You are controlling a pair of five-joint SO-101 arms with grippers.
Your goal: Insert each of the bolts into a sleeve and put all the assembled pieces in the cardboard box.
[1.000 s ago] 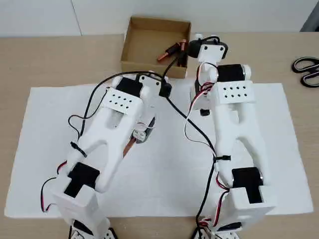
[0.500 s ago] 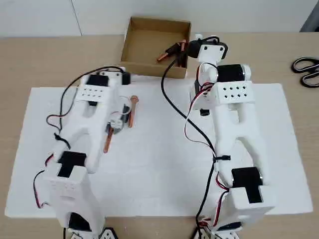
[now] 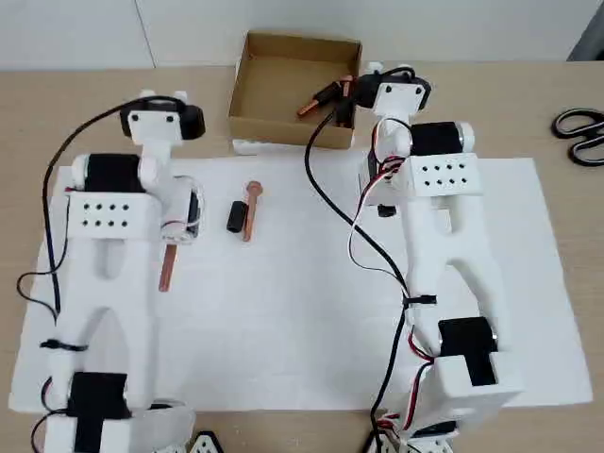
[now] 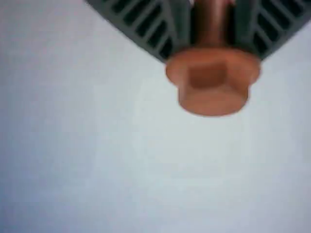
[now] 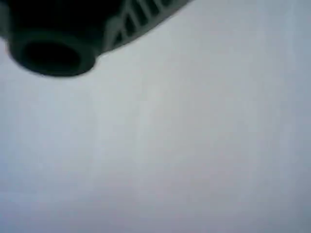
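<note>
The left gripper (image 4: pixel 212 19) is clamped on a copper bolt (image 4: pixel 212 80) by its shank. The hex head pokes out past the dark ribbed fingers (image 4: pixel 141 19), over the white mat (image 3: pixel 311 321). In the high view this held bolt lies well out from the box (image 3: pixel 247 94), toward the arm bases and off to the box's left. The right gripper (image 3: pixel 383 203) grips a black sleeve (image 5: pixel 51 53) with its open bore facing the wrist camera. It hangs over the mat a little out from the box's right corner, nearer the box than the left gripper is. Between the two grippers, on the mat just in front of the box, lie a loose sleeve (image 3: pixel 234 217) and a loose bolt (image 3: pixel 250 209) side by side — close together, though whether they touch I cannot tell. Inside the box, against its right wall, rest assembled pieces (image 3: pixel 321 97), copper and black. The box stands on the table (image 3: pixel 57 104) at the mat's far edge — scissors (image 3: pixel 580 132) lie on the table far to the box's right.
</note>
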